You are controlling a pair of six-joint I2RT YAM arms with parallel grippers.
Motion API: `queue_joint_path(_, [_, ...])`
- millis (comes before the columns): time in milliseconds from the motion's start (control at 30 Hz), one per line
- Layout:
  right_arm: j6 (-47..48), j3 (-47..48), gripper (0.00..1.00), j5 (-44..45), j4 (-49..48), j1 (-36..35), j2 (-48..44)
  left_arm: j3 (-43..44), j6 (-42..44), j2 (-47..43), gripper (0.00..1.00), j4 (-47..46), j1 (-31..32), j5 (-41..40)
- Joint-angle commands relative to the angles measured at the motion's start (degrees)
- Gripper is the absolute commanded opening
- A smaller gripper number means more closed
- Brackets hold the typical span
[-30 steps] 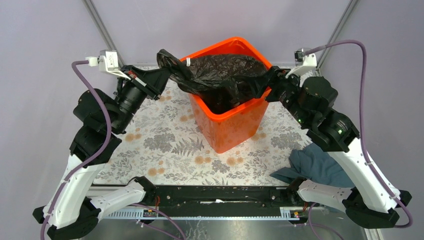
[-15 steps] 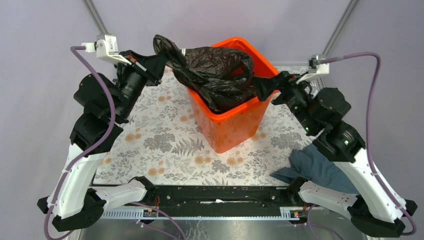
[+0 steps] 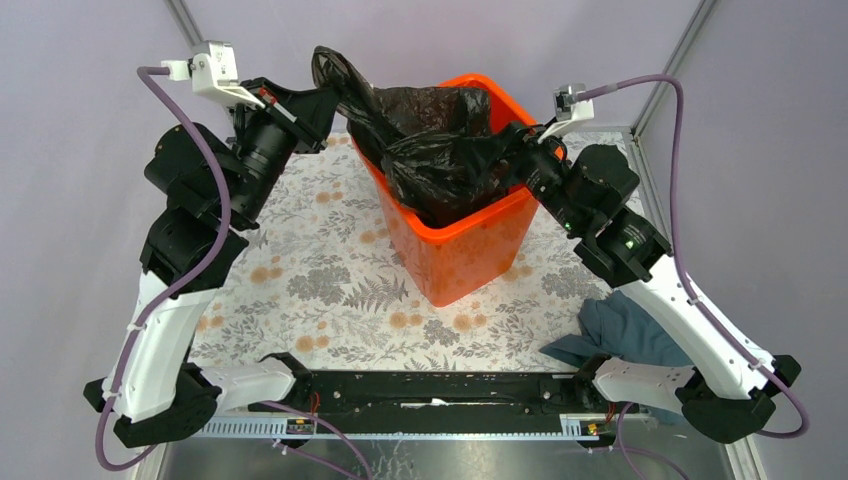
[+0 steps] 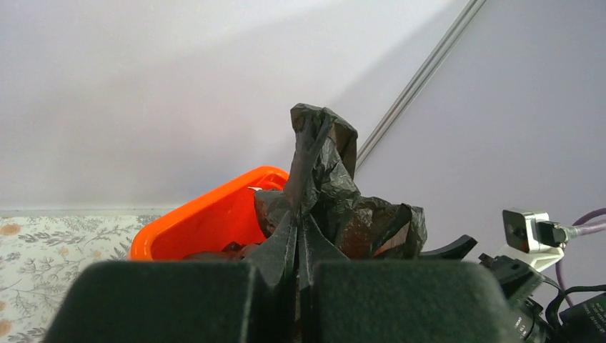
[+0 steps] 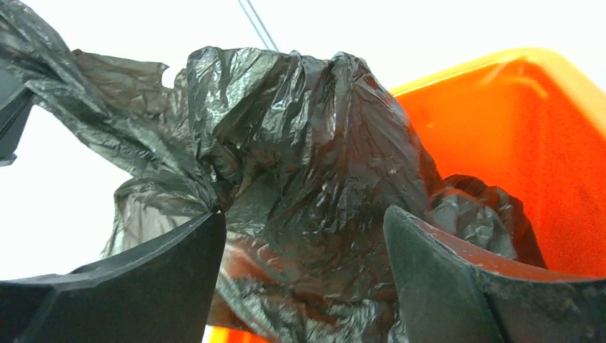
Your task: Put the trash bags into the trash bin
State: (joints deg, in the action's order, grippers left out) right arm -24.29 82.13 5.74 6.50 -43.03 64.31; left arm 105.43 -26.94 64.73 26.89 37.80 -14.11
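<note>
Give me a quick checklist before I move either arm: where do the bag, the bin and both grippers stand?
1. Hold of the left gripper on the trash bag: ok, film pinched between its shut fingers.
2. Opening of the right gripper: ok, jaws wide, bag film between them but not pinched.
3. Bag wholly inside the trash bin: not ok, one end stands above the rim at the left gripper.
4. Bin upright on the table: ok.
5. The grey-blue cloth apart from the bin: ok.
6. Bag reaching the bin's floor: cannot tell, hidden.
</note>
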Motion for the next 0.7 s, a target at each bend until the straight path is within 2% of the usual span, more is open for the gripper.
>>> queue_joint_path(0, [4.6,0.3,0.75,8.4,-10.3,-0.2,-0.4,2.6,1.8,1.0,0.0,-0.6,0.1,-0.3])
queue_joint_path(67, [8.4,-1.9,0.35,11.7,-14.3,-0.2,-1.5,1.6,2.5,0.7,0.0,-0.5,0.1,-2.0])
queue_joint_path(100, [10.9,-2.5,0.23,13.4,-15.3,-0.2,-1.7,1.2,3.0,0.8,0.0,-0.3,0.1,-3.1])
queue_joint_path(133, [13.7,-2.3,0.03,14.3,-15.0,-0.1,-1.8,1.2,3.6,1.1,0.0,0.0,0.1,-4.4])
queue_joint_path(200, [18.2,0.5,0.0,12.9,-10.1,1.6,-0.8,3.7,4.8,3.4,0.0,2.8,-0.1,-7.2])
queue_joint_path(300, [20.4,4.3,0.0,5.8,-1.9,8.2,0.6,15.3,7.1,11.8,0.0,12.8,-2.0,-9.2])
queue_joint_path(367, [15.9,6.9,0.0,-4.1,2.5,18.4,2.1,22.6,6.9,16.8,0.0,17.8,-6.8,-4.0])
queue_joint_path(433, [11.6,10.2,0.0,-18.4,6.1,27.8,5.2,26.6,6.2,20.0,0.0,20.4,-11.6,-0.8])
queue_joint_path(567, [8.2,13.7,0.0,-36.4,8.8,35.4,11.6,24.6,2.6,22.6,0.0,19.3,-22.7,9.3])
queue_joint_path(667, [2.8,13.7,0.0,-39.4,8.1,38.6,14.1,19.8,0.6,23.5,0.0,16.1,-27.5,16.6])
